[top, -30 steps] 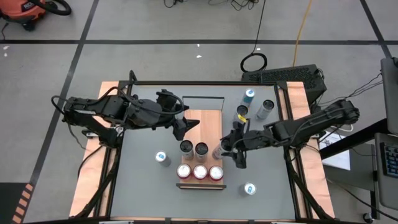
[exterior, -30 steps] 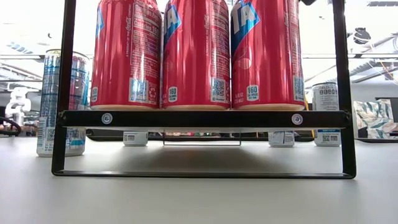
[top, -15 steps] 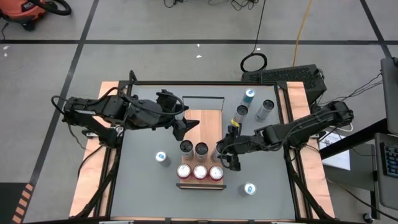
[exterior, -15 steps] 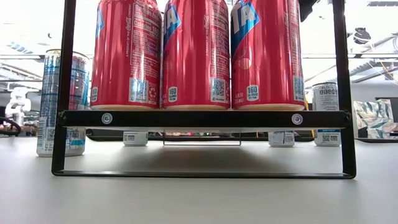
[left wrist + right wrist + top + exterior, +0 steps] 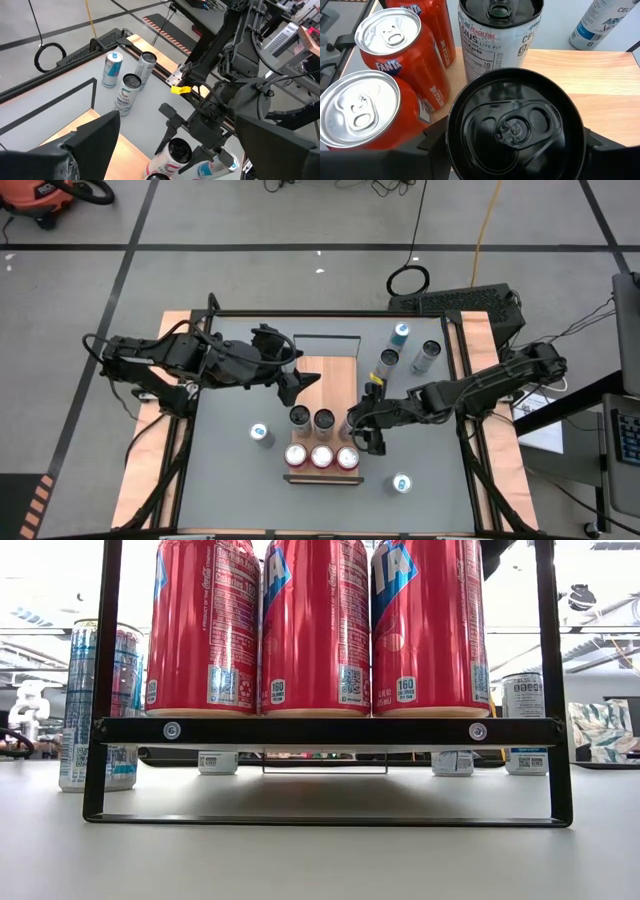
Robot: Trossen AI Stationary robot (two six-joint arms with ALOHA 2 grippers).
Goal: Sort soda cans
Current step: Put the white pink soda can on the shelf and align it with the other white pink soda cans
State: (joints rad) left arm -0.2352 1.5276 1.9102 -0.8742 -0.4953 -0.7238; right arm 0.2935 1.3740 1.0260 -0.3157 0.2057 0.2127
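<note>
My right gripper (image 5: 362, 427) is part open around a silver-grey can with a dark top (image 5: 515, 125), at the right end of a row with two more silver-grey cans (image 5: 299, 416) on the wooden board (image 5: 325, 375). Three red cans (image 5: 321, 457) stand in a row on the black rack (image 5: 320, 730), just nearer than that row. My left gripper (image 5: 297, 385) hangs open and empty over the board's far left part. Two silver-grey cans (image 5: 430, 353) and a blue can (image 5: 401, 332) stand at the far right. Two more blue cans (image 5: 261, 434) (image 5: 401, 483) stand on the grey table. My right gripper has the silver-grey can's wall just below its dark rim (image 5: 455, 145) between its two fingers (image 5: 432, 147), one on each side. The fingers come from the table's right. The can stays upright; its base is hidden, so I cannot tell whether it stands on the board.
The black rack frame (image 5: 322, 478) closes the near side of the red cans. The neighbouring silver-grey can (image 5: 500, 35) stands close beside the one between my right gripper's fingers. A thin black outline (image 5: 327, 340) marks the table beyond the board. The table's wooden side rails (image 5: 480, 350) lie left and right.
My right gripper has gone toward the table's left edge to the upright silver-grey can, closing on the two silver-grey cans in the row. It has moved little in the last half second.
</note>
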